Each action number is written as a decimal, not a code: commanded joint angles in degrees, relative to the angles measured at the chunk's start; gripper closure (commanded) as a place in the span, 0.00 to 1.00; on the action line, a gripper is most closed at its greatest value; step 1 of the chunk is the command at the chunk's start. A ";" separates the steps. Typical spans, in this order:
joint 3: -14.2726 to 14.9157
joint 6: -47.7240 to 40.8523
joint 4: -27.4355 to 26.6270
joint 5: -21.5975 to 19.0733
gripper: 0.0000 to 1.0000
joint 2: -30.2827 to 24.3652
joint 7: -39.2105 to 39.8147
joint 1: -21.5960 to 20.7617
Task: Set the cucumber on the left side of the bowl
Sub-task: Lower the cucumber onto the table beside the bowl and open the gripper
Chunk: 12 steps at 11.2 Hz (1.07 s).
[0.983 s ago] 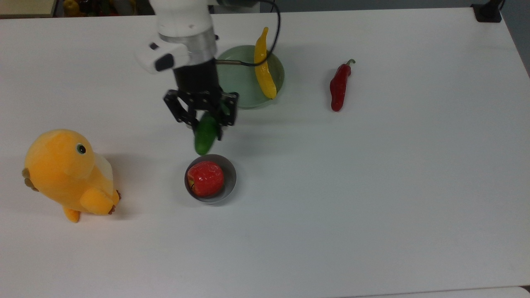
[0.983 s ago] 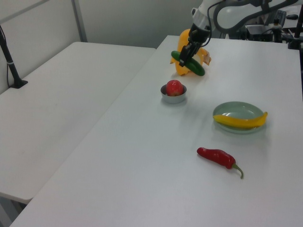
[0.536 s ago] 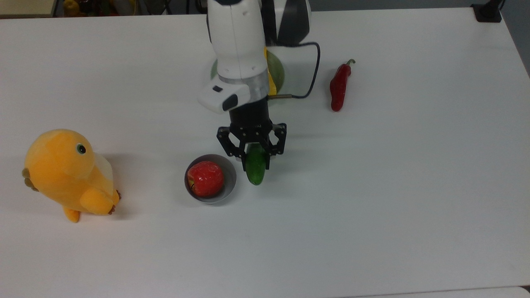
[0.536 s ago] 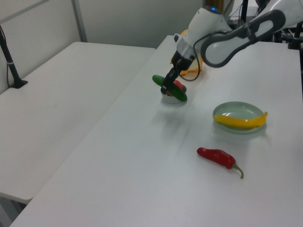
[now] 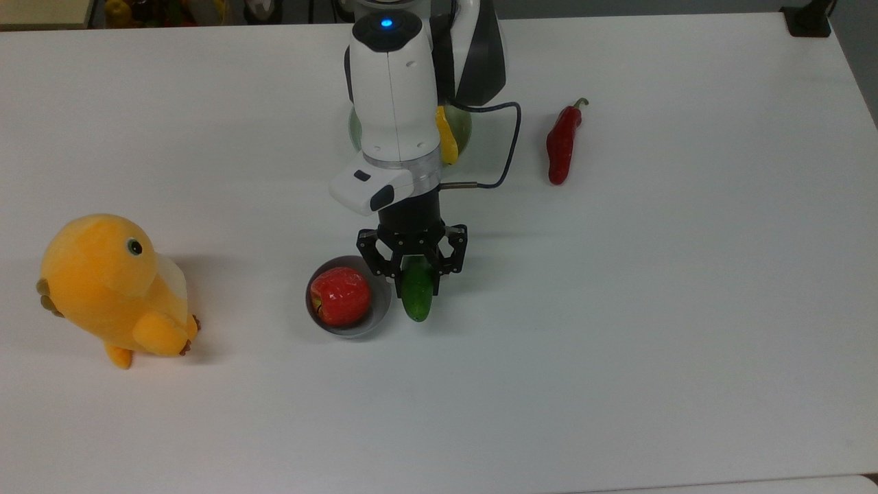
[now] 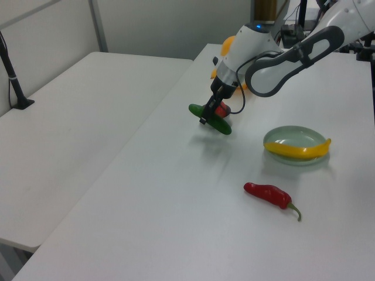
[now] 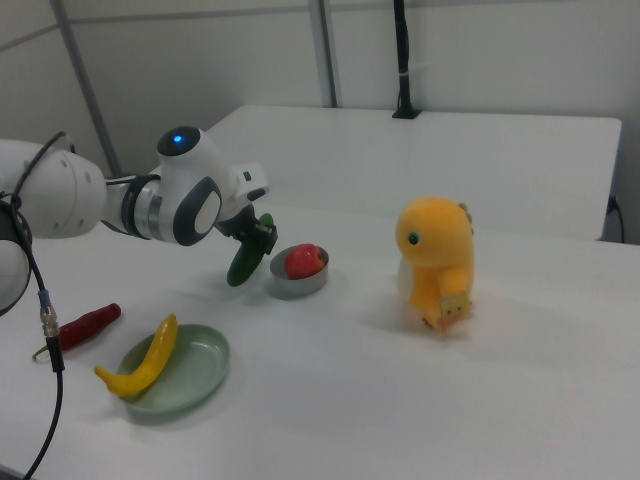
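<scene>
— How far had I got?
— The black two-finger gripper (image 5: 412,269) was clamped on the smooth dark green cucumber (image 5: 417,293); I held it low, just beside the small round grey bowl (image 5: 379,307), on the side toward the top view's right table edge.
— What remained?
— Lowering and release, I judged; it wasn't set down yet.

bowl (image 5: 381,302): centre-left of the top view, on the desk (image 5: 617,343), an apple (image 5: 341,295) in it
cucumber (image 5: 418,291): just beside the bowl on the top view's right, seemingly clear of the desk
claw (image 5: 411,259): closed around the cucumber's upper end
plush toy (image 5: 110,288): far left
dish (image 7: 195,370): lower left of the right view, yellow pepper (image 7: 145,360) across it
chili (image 5: 562,140): upper right of the top view
</scene>
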<state>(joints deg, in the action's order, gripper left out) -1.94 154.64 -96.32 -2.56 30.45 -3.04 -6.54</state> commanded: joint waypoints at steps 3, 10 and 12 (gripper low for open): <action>0.27 0.40 0.78 2.64 0.25 1.98 0.31 0.83; 0.27 0.14 0.78 2.64 0.00 0.58 -0.12 0.92; 0.27 -0.65 0.17 2.21 0.00 -1.96 -0.82 0.57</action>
<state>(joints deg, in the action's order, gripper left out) -1.91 154.64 -95.11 -0.63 31.89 -2.93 -5.47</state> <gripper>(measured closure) 0.000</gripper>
